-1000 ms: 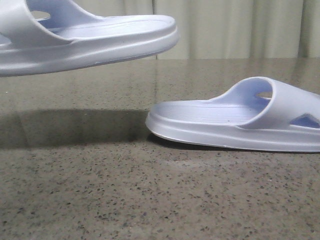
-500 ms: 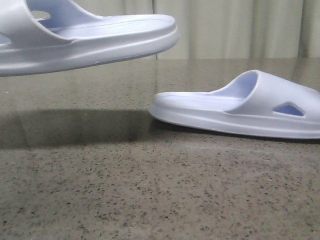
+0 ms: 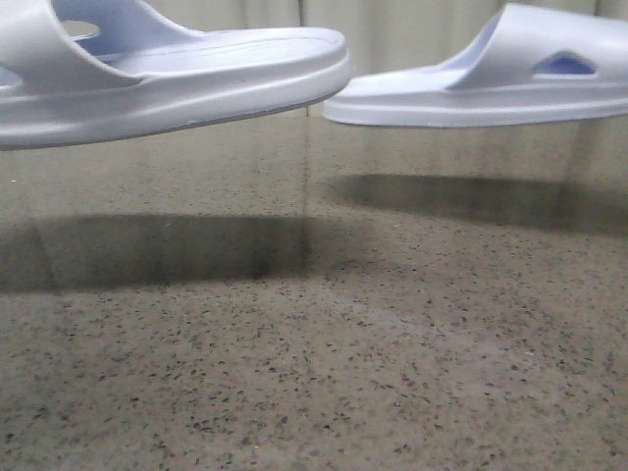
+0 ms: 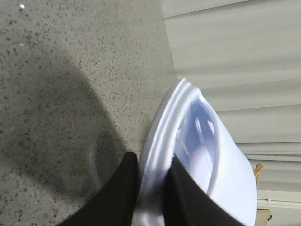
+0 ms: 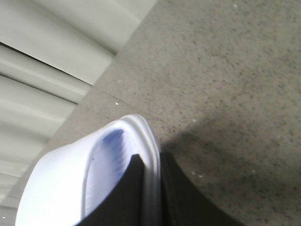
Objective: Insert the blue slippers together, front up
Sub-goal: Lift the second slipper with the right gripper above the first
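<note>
Two pale blue slippers hang above the speckled table. In the front view the left slipper [image 3: 167, 83] fills the upper left, and the right slipper [image 3: 491, 83] hovers at the upper right. Their near ends overlap in that view, the left one in front. Each casts a shadow on the table. My left gripper [image 4: 151, 165] is shut on the sole edge of the left slipper [image 4: 197, 141]. My right gripper [image 5: 151, 162] is shut on the sole edge of the right slipper [image 5: 80, 179]. Neither gripper shows in the front view.
The brown speckled table [image 3: 314, 373] lies below both slippers. Pale pleated curtains [image 3: 432, 49] hang behind the table's far edge.
The right slipper has risen off the table to the height of the left slipper and turned its strap side toward the camera. The left slipper has not moved.
</note>
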